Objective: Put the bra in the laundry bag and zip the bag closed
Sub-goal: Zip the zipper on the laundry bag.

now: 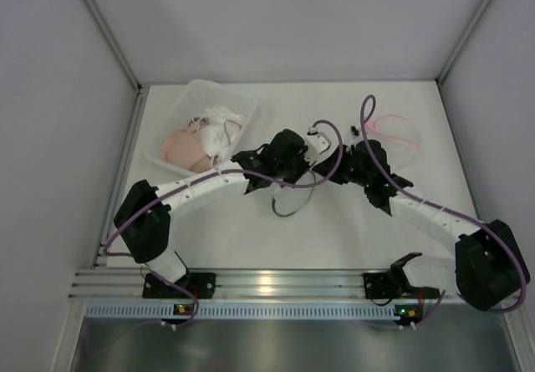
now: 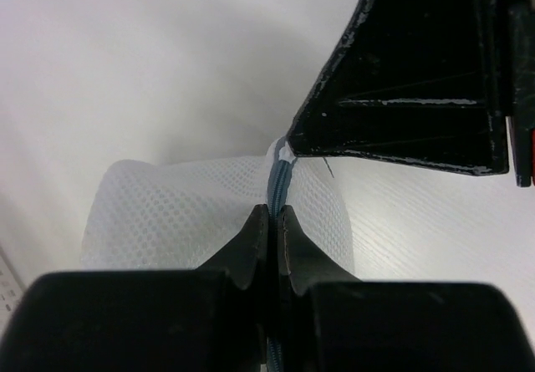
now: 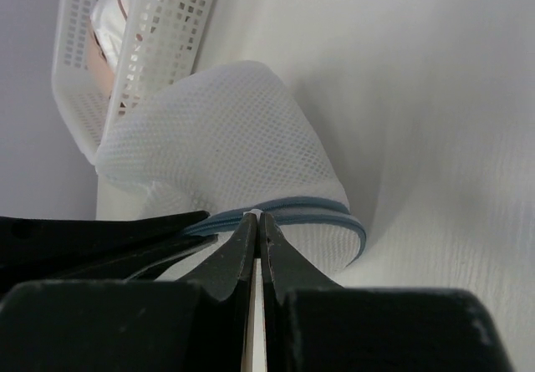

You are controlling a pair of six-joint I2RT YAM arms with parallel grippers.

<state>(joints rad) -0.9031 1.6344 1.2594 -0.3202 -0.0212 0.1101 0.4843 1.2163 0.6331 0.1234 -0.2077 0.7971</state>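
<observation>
Item: laundry bag (image 3: 226, 129), blue hem (image 3: 309, 205) clamped tight in both my left claw (image 2: 273, 217) and right claw (image 3: 255, 221). Bra (image 1: 182, 148) lies in basket (image 1: 242, 98) at ten o'clock (left claw nearer), not yet bagged.

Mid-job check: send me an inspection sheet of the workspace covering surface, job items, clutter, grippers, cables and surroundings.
Surface: white table, no spills seen.
Job's things: white mesh laundry bag pinched between both arms; peach bra lies in the basket, not in the bag.
Clutter: pink loop at far right.
Grippers: left gripper jaws shut on the bag's blue zipper edge; right gripper jaws shut on the same edge.
Cables: purple cables along both arms, one loop sagging over the table.
Surroundings: plain white walls; metal rail at the near edge.
</observation>
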